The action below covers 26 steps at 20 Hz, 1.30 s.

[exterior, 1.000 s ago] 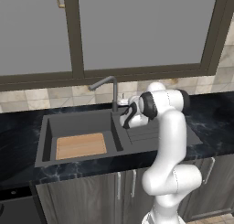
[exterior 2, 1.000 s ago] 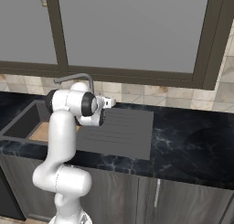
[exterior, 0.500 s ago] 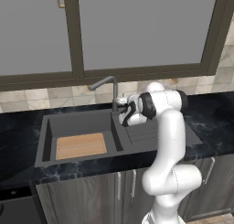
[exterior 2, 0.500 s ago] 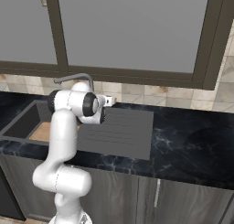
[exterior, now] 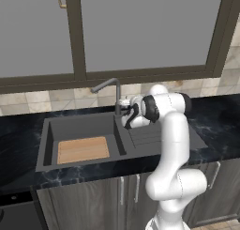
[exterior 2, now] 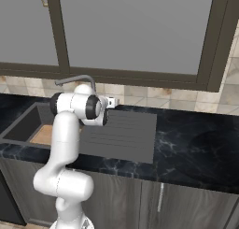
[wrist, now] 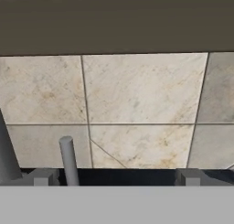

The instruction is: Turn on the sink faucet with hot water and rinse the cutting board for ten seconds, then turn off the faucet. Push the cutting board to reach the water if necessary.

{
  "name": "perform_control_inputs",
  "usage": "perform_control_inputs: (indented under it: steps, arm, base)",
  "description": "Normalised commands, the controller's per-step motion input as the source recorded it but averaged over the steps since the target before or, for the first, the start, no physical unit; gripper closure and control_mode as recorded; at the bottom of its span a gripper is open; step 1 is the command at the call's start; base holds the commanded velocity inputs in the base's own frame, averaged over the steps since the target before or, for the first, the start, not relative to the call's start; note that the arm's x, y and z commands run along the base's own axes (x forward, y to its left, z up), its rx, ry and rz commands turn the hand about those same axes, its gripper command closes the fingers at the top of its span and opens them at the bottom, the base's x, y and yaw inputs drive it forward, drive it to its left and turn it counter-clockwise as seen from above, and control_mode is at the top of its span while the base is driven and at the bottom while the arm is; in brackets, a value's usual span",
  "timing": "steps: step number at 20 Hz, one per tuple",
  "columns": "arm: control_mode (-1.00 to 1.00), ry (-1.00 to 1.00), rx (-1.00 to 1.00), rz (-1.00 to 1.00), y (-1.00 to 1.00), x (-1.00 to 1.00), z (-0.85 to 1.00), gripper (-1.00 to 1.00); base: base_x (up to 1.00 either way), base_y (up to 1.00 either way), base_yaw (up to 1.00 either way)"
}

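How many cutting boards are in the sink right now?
1. A single cutting board lies flat on the floor of the sink, left of the faucet. From the right base camera the arm covers most of the basin, so that side is partly hidden.

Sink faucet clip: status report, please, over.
Gripper open, empty, at the faucet lever. Sink faucet dry, no stream showing. Cutting board flat in the sink, left of the spout. Nothing in the way.

No text, label, brand, number or sign can be read anywhere in these pictures.
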Motion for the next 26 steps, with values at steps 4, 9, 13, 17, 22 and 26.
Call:
perform_control_inputs:
  steps: [4, 9, 13, 17, 22, 26]
  arm:
    - [-1.00, 0.00, 0.00, 0.00, 0.00, 0.02, 0.00, -1.00]
    - [-1.00, 0.00, 0.00, 0.00, 0.00, 0.06, 0.00, -1.00]
    - [-1.00, 0.00, 0.00, 0.00, 0.00, 0.07, 0.00, -1.00]
    - [-1.00, 0.00, 0.00, 0.00, 0.00, 0.00, 0.00, -1.00]
    - [-1.00, 0.00, 0.00, 0.00, 0.00, 0.02, 0.00, -1.00]
    - [-1.00, 0.00, 0.00, 0.00, 0.00, 0.02, 0.00, -1.00]
  base:
    - [0.00, 0.00, 0.00]
    - [0.00, 0.00, 0.00]
    - [0.00, 0.00, 0.00]
    - [0.00, 0.00, 0.00]
    - [0.00, 0.00, 0.00]
    - [0.00, 0.00, 0.00]
